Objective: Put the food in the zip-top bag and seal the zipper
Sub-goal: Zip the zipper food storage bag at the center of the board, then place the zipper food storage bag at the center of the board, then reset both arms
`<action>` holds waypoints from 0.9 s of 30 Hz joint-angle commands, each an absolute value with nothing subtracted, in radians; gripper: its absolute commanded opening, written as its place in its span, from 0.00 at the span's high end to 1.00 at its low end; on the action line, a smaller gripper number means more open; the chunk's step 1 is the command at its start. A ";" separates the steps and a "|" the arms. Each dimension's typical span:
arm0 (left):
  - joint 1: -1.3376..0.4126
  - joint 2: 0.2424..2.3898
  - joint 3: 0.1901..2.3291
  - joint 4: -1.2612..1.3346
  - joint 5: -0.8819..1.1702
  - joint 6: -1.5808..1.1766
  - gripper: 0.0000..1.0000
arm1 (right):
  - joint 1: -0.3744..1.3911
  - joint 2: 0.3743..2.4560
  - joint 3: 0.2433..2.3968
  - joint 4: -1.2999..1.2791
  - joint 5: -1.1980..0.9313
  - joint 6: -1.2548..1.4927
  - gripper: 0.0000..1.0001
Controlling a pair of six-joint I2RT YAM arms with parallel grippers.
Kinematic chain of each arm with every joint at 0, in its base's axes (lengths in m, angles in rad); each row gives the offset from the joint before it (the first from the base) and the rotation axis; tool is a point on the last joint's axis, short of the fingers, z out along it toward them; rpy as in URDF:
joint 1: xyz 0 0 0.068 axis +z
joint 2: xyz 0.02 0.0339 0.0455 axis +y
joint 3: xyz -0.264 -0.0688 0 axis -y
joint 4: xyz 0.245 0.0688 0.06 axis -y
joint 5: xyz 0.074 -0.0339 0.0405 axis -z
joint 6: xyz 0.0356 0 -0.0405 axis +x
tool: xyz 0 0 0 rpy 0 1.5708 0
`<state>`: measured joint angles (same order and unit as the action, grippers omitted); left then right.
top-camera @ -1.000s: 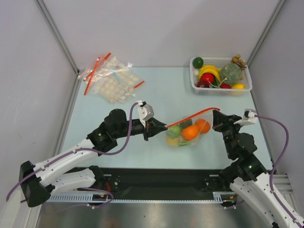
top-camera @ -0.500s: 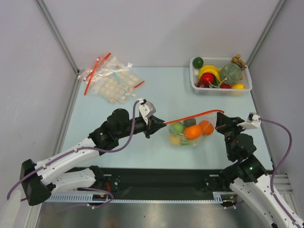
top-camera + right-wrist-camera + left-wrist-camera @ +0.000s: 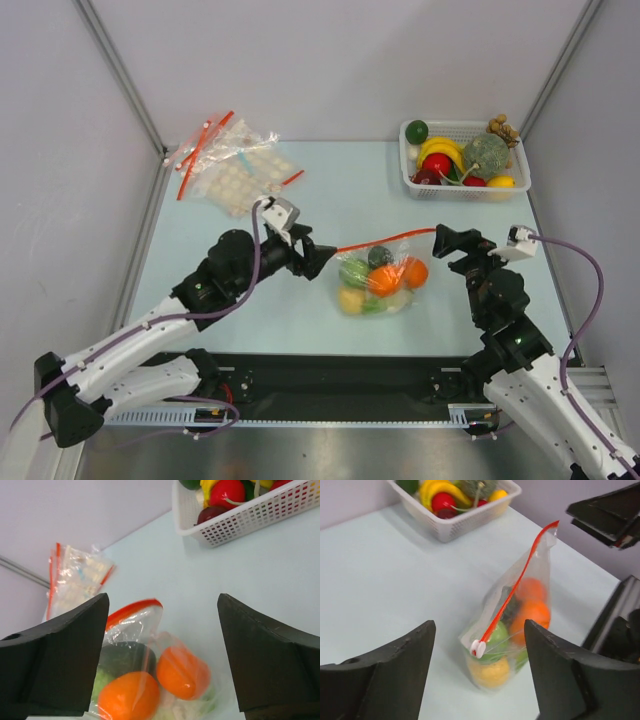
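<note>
Above the middle of the worktop the zip-top bag is seen in the air, just let go. The food is packed inside it. The zipper is judged run shut, its white slider at the left end. The task is judged all but done, with only a check of the seal left. The left gripper and right gripper are spread wide and empty, one at each end of the bag, touching nothing. Open room is found all round the bag. The basket at far right and the spare bags at far left are well apart from it.

Table: zip-top bag, basket, spare bags
</note>
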<state>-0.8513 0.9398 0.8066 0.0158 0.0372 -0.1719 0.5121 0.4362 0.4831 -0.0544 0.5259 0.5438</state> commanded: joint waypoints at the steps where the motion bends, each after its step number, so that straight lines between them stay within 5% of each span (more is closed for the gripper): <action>1: -0.841 0.844 0.760 0.090 -0.090 -0.213 0.15 | 0.508 0.411 0.512 0.037 0.517 0.472 0.00; 3: -0.841 0.793 0.738 0.106 -0.152 -0.225 0.00 | 0.506 0.396 0.515 0.020 0.550 0.488 0.00; 13: -0.841 0.700 0.706 0.055 -0.446 -0.365 0.00 | 0.508 0.460 0.655 -0.225 0.732 0.686 0.00; 27: -0.841 0.693 0.690 0.081 -0.417 -0.356 0.00 | 0.508 0.460 0.629 -0.206 0.752 0.710 0.00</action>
<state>-0.8440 0.6861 0.6823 0.0505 -0.4236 -0.3416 0.5083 0.4530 0.6228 -0.2165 0.7025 0.6853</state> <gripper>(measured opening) 0.996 0.995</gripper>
